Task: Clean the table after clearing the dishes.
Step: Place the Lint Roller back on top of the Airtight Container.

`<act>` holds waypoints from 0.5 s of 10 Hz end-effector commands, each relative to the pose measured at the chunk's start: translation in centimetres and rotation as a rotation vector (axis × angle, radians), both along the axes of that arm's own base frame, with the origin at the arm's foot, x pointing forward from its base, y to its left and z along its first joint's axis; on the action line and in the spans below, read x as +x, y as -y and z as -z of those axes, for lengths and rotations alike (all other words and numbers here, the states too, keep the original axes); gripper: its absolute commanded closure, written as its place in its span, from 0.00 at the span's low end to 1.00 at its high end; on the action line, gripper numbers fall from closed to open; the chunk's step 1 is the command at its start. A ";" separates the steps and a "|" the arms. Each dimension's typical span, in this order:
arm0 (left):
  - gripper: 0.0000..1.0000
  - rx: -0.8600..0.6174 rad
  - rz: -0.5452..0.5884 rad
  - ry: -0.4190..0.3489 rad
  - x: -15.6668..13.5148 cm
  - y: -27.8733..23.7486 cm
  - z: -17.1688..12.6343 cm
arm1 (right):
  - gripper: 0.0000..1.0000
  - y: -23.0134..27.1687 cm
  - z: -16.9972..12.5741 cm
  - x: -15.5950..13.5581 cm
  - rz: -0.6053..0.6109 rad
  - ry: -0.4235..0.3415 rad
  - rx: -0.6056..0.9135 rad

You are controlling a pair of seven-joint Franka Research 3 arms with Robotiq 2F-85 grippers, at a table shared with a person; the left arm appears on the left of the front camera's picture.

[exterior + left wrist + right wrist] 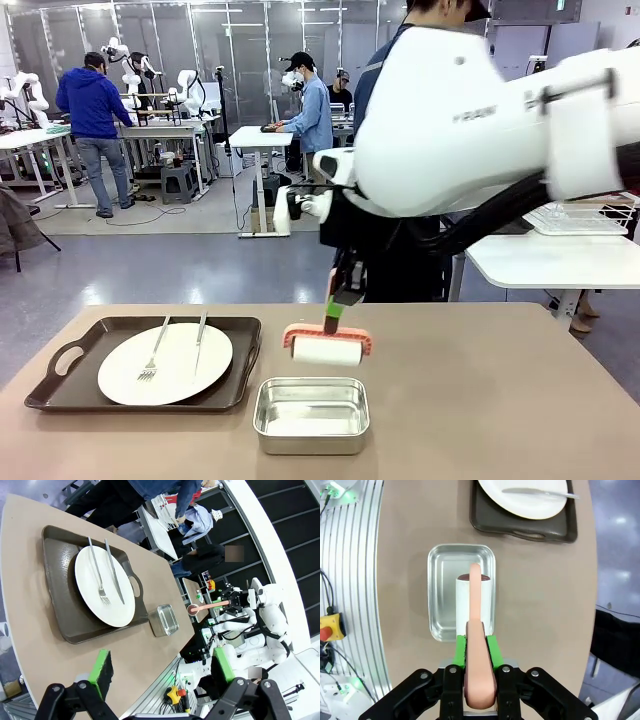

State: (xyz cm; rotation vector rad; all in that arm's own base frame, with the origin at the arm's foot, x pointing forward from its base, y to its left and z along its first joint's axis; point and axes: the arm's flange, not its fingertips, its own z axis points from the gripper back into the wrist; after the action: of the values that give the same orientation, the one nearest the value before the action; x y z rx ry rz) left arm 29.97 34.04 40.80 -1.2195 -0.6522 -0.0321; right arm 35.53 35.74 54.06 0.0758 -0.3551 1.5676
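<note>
R jaws grip roller [327, 351], above table [480, 400]

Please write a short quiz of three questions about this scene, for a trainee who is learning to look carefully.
1. True or false: the right hand is shut on the handle of the pink roller.
2. What lies on the white plate?
A) a spoon alone
B) a fork and a knife
C) nothing
3. Fill in the word: the fingers of the left hand stand ___ with nothing between them.

Key: 1 true; 2 B; 3 open.
</note>
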 end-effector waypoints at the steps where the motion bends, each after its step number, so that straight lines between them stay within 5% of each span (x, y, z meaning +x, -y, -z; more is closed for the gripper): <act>1: 0.00 0.000 0.002 0.001 -0.4 -0.1 -0.2 | 0.79 -3.0 1.5 1.3 -0.053 -0.051 -0.025; 5: 0.00 0.000 0.002 0.001 -0.4 -0.1 -0.2 | 0.79 -5.1 5.2 2.6 -0.087 -0.159 -0.095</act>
State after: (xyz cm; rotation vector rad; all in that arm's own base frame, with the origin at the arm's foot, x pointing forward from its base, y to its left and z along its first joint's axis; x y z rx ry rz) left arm 29.97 34.04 40.80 -1.2195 -0.6522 -0.0319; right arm 37.67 40.76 48.13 0.1416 -0.1811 1.6241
